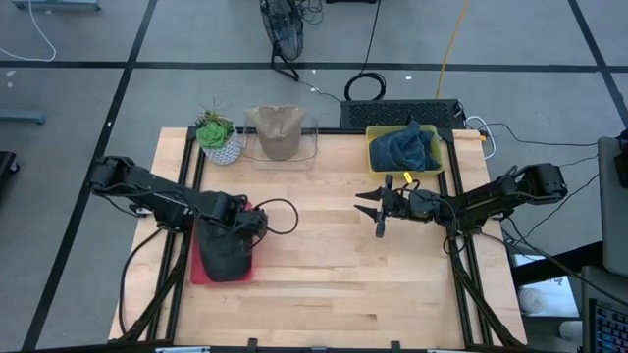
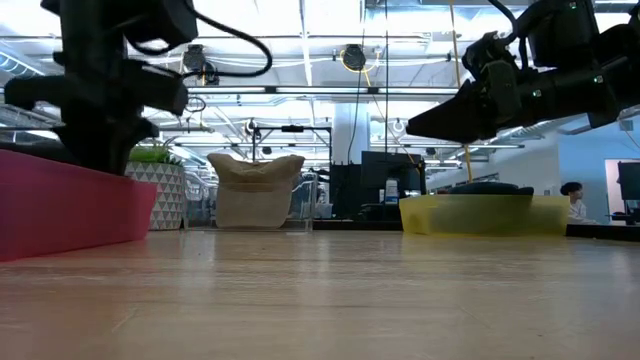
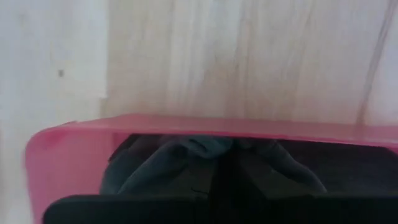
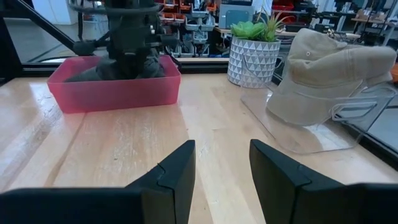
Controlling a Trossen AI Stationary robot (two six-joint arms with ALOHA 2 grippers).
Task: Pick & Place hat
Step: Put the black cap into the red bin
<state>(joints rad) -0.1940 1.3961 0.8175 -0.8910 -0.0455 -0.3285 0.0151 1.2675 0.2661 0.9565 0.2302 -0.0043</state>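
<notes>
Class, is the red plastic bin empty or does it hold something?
Not empty. The red plastic bin holds a dark cloth hat, and the left gripper reaches down into it.

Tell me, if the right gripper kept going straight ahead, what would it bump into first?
Probably the red bin, where the left gripper is reaching in. The open right gripper points across bare table toward it. The tan hat sits off to the side.

You get bright, even overhead lighting; ceiling lamps [image 2: 300,15] glare in the low view; your left wrist view is blurred.
</notes>
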